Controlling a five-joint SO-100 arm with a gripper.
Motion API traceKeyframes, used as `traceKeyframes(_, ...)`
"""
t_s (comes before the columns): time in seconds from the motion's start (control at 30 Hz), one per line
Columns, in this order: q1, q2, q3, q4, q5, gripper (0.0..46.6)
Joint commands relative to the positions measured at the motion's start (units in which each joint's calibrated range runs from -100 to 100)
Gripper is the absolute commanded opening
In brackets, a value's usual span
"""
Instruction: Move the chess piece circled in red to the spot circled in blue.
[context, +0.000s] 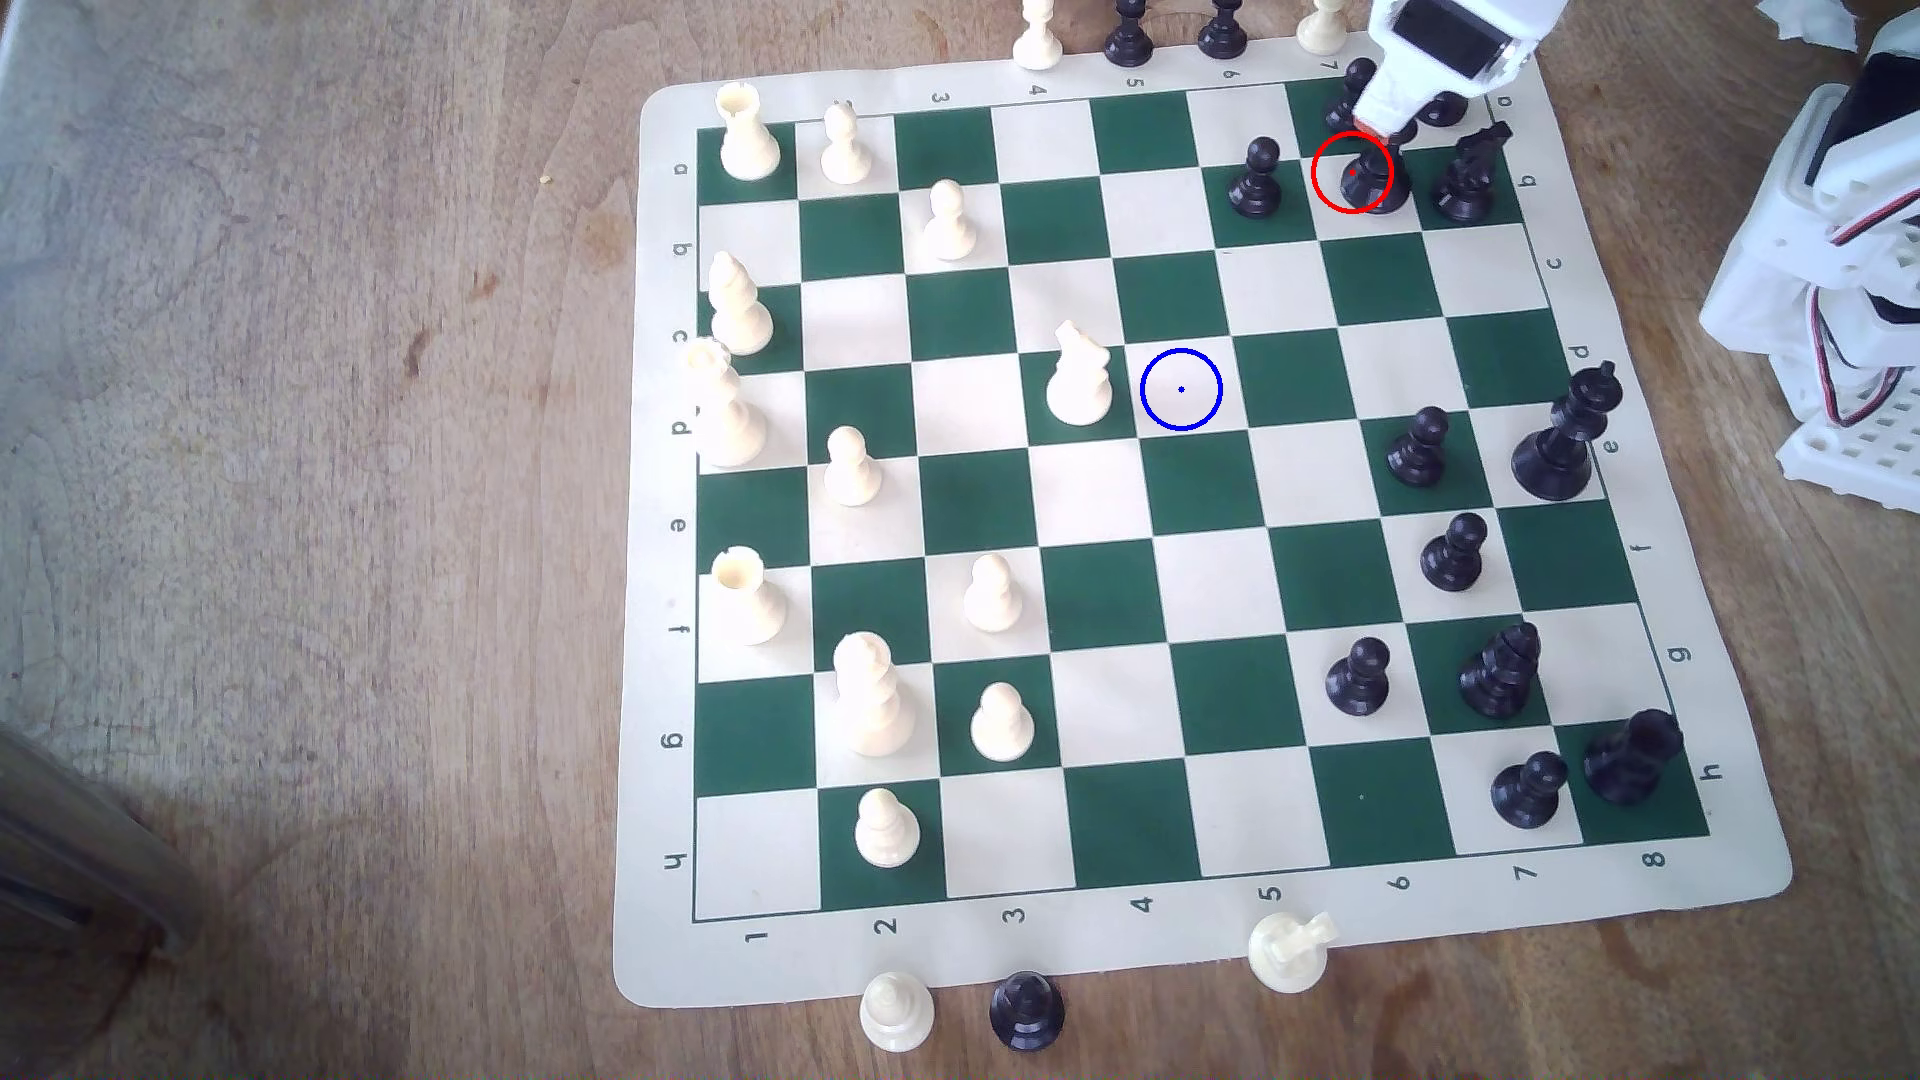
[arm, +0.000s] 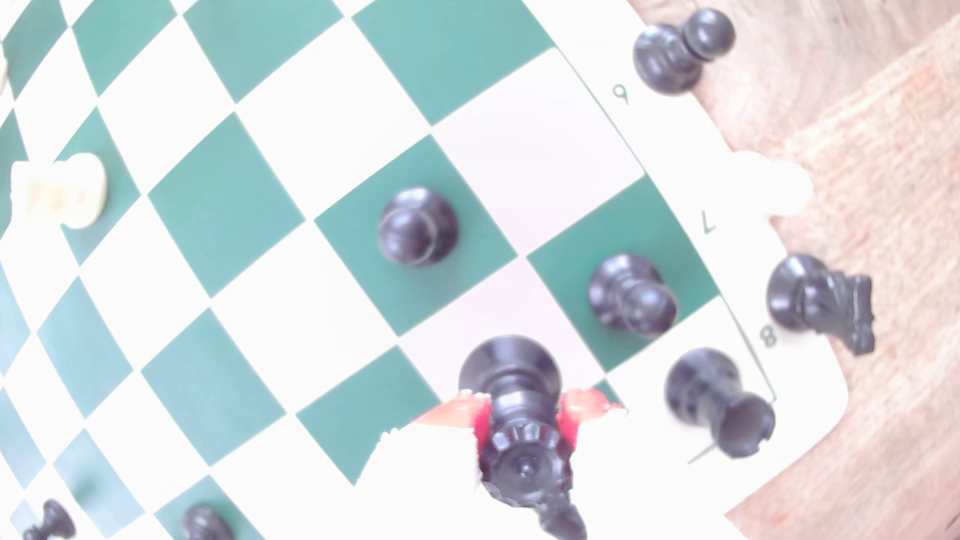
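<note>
The gripper (arm: 524, 410) has its red-tipped jaws closed snug around the black queen (arm: 511, 374), which sits upright, far from the blue-ringed spot (context: 1181, 389).

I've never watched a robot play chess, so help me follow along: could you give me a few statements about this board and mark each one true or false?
1. The gripper has its red-padded fingers on either side of the black queen. True.
2. The blue-ringed square already has a piece on it. False: it is bare.
3. A white knight stands on the square next to the blue-ringed square, on the exterior view's left. True.
4. The queen is lying on its side. False: it stands upright on the board.
5. A black pawn stands beside the queen, on the exterior view's left. True.
</note>
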Motion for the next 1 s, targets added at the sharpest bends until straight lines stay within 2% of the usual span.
traceKeyframes(0.0, -3.25, -4.38, -12.31, 6.79, -1.22, 0.2)
traceKeyframes(0.1, -7.08, -4.47, -17.21, 9.17, -2.78, 0.3)
traceKeyframes(0.27, -14.28, -0.99, -18.29, 5.89, -4.59, 0.2)
traceKeyframes(0.4, -19.44, 4.11, -18.38, 1.39, -4.3, 0.2)
traceKeyframes(0.53, -23.98, 7.67, -18.66, -1.89, -5.18, 0.2)
traceKeyframes(0.73, -27.03, 12.51, -18.93, -5.66, -6.11, 0.2)
traceKeyframes(0.97, -26.79, 16.84, -19.11, -8.85, -5.76, 0.2)
